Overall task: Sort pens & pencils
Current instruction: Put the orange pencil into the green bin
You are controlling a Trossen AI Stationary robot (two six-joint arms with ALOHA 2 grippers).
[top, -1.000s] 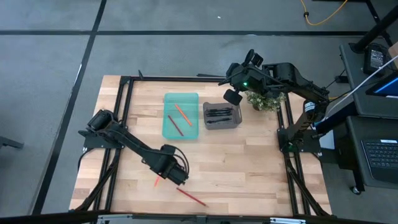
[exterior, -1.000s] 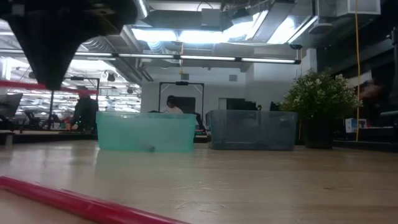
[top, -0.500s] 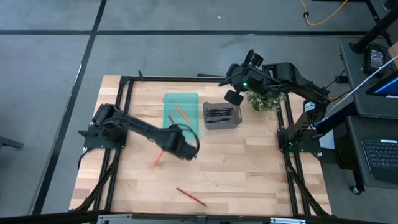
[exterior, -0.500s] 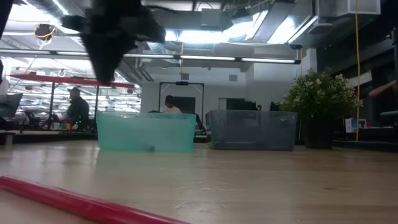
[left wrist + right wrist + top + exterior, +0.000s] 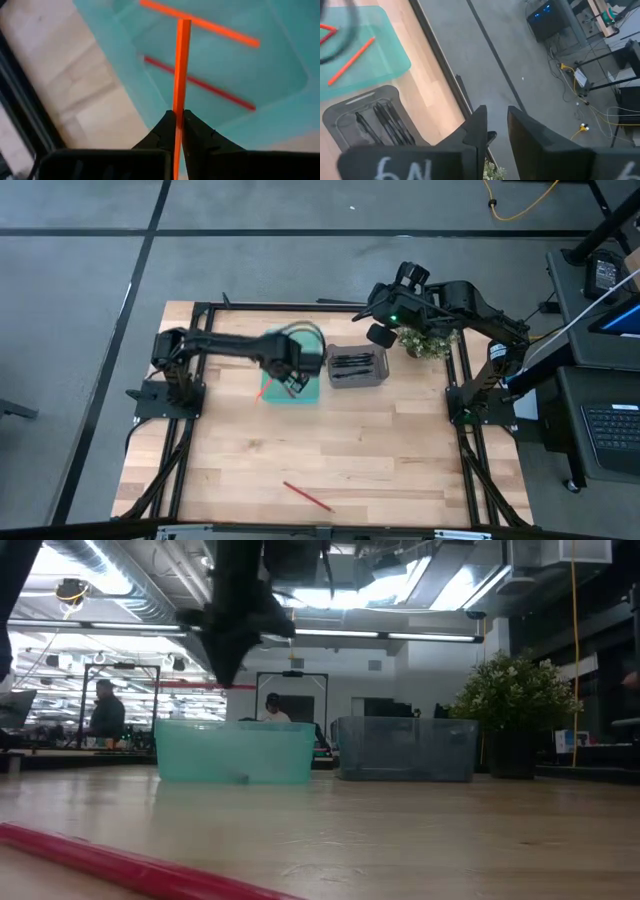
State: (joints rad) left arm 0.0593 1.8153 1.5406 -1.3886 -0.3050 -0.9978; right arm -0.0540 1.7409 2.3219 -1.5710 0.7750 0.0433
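Now left gripper [image 5: 178, 117] pinching orange pencil [image 5: 180, 70], above teal bin [image 5: 285, 95]

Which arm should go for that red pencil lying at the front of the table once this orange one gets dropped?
Probably the left. Its gripper, shut on the orange pencil, hangs over the teal bin, nearer the red pencil. The right gripper waits beyond the grey bin, farther off.

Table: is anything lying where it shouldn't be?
Yes. One red pencil lies alone on the bare wood near the front edge of the table, far from the green bin where other pencils lie. The left gripper holds an orange pencil over that bin. The black pens sit in the grey bin.
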